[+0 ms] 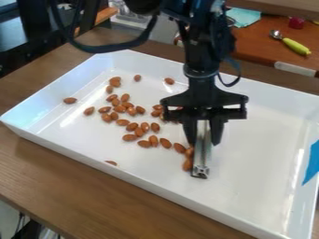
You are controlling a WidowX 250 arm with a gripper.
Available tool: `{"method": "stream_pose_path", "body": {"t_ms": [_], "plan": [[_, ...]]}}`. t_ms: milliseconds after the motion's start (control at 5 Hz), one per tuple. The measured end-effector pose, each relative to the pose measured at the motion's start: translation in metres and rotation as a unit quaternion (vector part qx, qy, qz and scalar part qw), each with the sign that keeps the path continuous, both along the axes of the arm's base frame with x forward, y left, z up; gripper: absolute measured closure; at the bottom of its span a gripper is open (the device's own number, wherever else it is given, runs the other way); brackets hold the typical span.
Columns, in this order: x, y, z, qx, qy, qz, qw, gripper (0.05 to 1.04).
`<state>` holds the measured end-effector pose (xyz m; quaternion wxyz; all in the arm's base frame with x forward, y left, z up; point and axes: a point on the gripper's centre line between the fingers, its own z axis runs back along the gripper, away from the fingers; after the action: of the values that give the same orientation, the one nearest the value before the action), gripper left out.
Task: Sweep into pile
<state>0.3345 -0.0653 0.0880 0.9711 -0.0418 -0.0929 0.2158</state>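
While the gripper (203, 140) pinched a metal bar (201, 161) short of the tray's (261, 163) near edge, almonds (165, 143) lay beside it and leftward; open room stretched right.

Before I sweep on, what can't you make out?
All in the camera view:
Exact count of the almonds: the gripper covers part of them.
The metal tool's upper end: hidden by the jaws.
The tray's near right corner: cut off, bottom edge.
The blue piece's full shape: cut off, right edge.
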Motion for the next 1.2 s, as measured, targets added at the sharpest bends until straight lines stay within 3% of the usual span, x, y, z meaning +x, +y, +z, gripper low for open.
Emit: {"method": "stream_pose_path", "body": {"t_ms": [200,600,1000,1200], "plan": [[0.000,0.010,-0.001,0.014,-0.001,-0.007,0.9999,0.712],[-0.009,0.061,0.000,0.074,0.019,-0.005,0.9971,0.713],[-0.012,0.095,-0.003,0.162,-0.002,-0.014,0.9867,0.715],[-0.010,0.122,-0.002,0.214,-0.032,-0.008,0.9763,0.716]]}}
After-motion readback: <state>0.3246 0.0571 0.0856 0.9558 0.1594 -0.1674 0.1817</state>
